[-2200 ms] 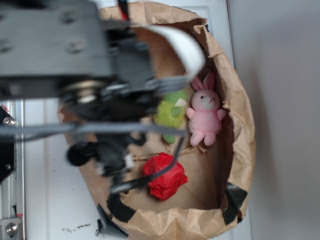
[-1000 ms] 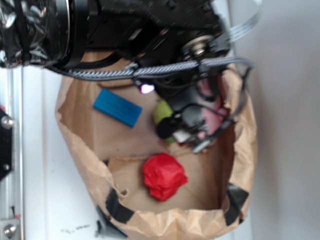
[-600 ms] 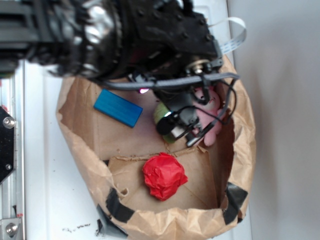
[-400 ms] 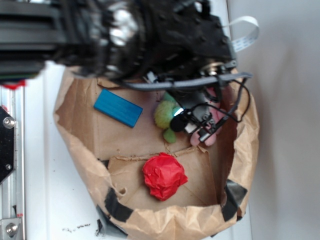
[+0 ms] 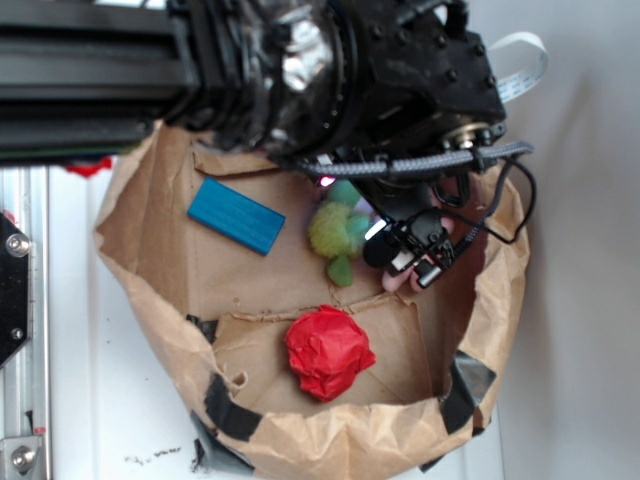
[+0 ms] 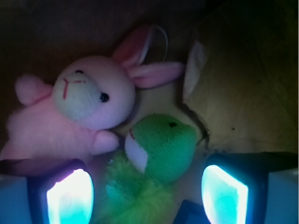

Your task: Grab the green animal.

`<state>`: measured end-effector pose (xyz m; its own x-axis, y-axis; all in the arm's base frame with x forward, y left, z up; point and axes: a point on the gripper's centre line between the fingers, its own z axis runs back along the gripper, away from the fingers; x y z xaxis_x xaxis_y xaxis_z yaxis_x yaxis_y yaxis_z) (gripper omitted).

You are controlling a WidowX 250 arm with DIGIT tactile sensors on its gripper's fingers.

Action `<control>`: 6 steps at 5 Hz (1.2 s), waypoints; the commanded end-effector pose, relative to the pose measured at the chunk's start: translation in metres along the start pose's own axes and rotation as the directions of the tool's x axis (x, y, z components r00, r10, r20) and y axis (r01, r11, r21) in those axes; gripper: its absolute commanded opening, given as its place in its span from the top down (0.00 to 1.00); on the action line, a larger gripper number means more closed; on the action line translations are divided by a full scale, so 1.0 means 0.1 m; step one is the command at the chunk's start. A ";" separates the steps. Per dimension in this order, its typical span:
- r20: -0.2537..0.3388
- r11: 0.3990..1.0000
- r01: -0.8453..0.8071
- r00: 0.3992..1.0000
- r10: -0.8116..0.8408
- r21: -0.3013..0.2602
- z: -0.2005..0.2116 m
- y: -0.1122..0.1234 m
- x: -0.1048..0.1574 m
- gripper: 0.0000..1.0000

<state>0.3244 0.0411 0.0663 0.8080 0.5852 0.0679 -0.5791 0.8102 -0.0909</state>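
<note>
Clearly nothing is grasped yet: the gripper (image 6: 147, 193) hangs with its fingers apart, straddling the green animal (image 6: 156, 156). That toy lies in the paper bag (image 5: 160, 300), touching the pink bunny (image 6: 79, 109); descending and closing remain.

We see a black arm (image 5: 300, 70) studded with screws, a braided grey cable (image 5: 430, 160), and a white ribbon cable (image 5: 520, 65) at upper right.
</note>
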 end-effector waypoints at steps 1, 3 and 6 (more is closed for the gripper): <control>0.057 0.997 0.076 0.996 -0.075 -0.017 0.07 -0.11 -0.15 0.00; 0.029 0.996 0.090 0.996 -0.090 -0.008 -0.02 -0.19 -0.24 0.00; 0.054 0.995 0.083 0.995 -0.085 0.049 -0.16 -0.19 -0.24 1.00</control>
<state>0.3157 0.0119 0.0421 0.8438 0.5275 0.0985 -0.5282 0.8488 -0.0210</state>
